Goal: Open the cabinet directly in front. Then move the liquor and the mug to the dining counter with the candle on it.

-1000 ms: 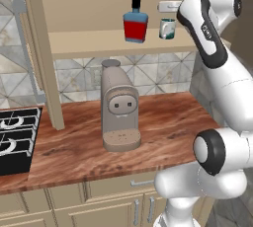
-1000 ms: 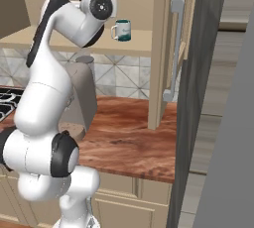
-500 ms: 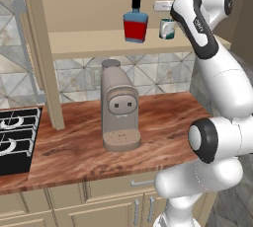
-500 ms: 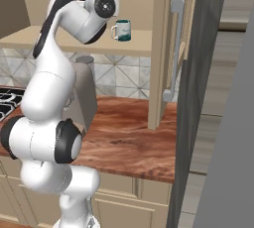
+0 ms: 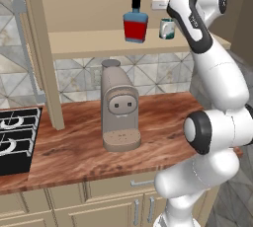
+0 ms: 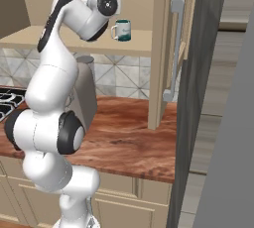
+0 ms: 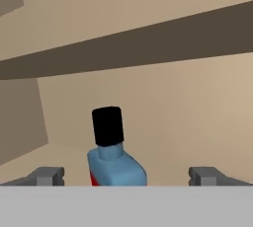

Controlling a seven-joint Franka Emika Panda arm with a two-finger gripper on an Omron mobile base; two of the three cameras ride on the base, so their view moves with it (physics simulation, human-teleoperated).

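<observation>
The cabinet [image 5: 94, 41] stands open, its doors [image 6: 159, 48] swung out to both sides. On its lower shelf the liquor [image 5: 135, 23] stands upright, red below and blue at the shoulders, with a black cap. The white mug [image 5: 167, 28] sits to its right, also seen as the mug [image 6: 121, 29] just past the arm. My gripper [image 7: 127, 176] is open and level with the liquor [image 7: 111, 159], which stands ahead between the fingertips [image 7: 47, 175], left of centre and untouched. The dining counter and the candle are out of view.
A beige coffee machine [image 5: 118, 107] stands on the wood counter [image 5: 74, 154] below the shelf. A black stove [image 5: 15, 132] lies at the left. The right door's long handle [image 6: 174, 48] hangs beside a dark tall panel [image 6: 198, 98].
The upper arm has swung a little to the left along the shelf, toward the liquor. The bottle and the mug have stayed put, and the jaws remain wide.
</observation>
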